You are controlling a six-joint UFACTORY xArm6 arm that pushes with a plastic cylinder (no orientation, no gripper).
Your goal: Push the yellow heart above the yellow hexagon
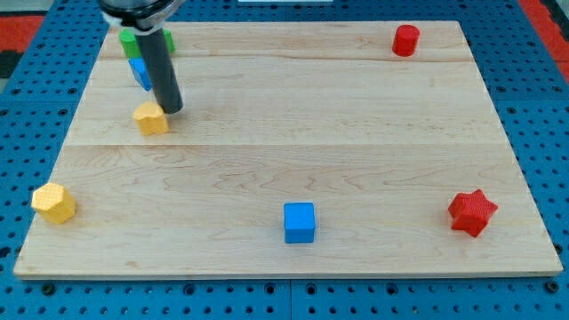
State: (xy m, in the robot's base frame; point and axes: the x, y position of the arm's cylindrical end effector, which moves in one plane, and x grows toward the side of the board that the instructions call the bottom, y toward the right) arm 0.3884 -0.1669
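Observation:
The yellow heart (151, 117) lies on the wooden board at the view's upper left. My tip (172, 109) stands right at the heart's upper right side, touching or nearly touching it. The yellow hexagon (54, 203) sits near the board's left edge, toward the view's bottom, well below and left of the heart.
A blue block (140, 72) and a green block (132, 42) sit just above the heart, partly hidden by the rod. A red cylinder (405, 40) is at the top right, a red star (471, 212) at the bottom right, a blue cube (299, 222) at the bottom middle.

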